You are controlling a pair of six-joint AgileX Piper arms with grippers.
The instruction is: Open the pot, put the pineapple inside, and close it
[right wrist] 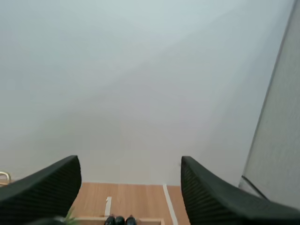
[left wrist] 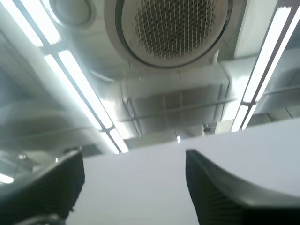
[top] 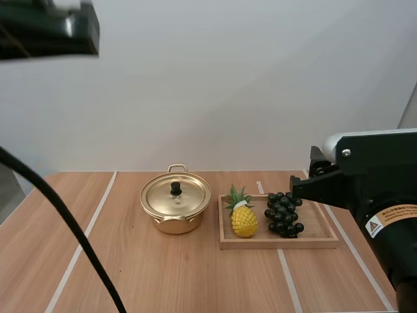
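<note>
- Right arm (top: 371, 189) looms closest in the high view, over the right edge of the tabletop (top: 163, 274); its black front end hangs above the right end of the tray (top: 316, 228).
- Right gripper (right wrist: 129, 158) is spread wide, ribbed inner faces turned to each other and nothing between them. It is raised above the tabletop and looks toward the far edge, over the grapes (right wrist: 119, 219).
- Left gripper (left wrist: 134, 152) is also spread wide and holds nothing; it points upward, away from the tabletop.
- Left arm (top: 45, 29) shows as a dark block high over the left side of the tabletop.
- Pineapple (top: 244, 220) lies in the left part of the wooden tray, green leaves toward the far edge. No gripper touches it.
- Grapes, a dark bunch, lie in the same tray just right of the pineapple, close to it but apart.
- Tray sits near the far edge of the tabletop, right of the middle; its right part is bare wood.
- Pot (top: 174, 225), gold with two handles, stands just left of the tray, near the far edge and about midway along it.
- Lid (top: 190, 195) is on the pot, its black knob (top: 175, 188) upright in the centre.
</note>
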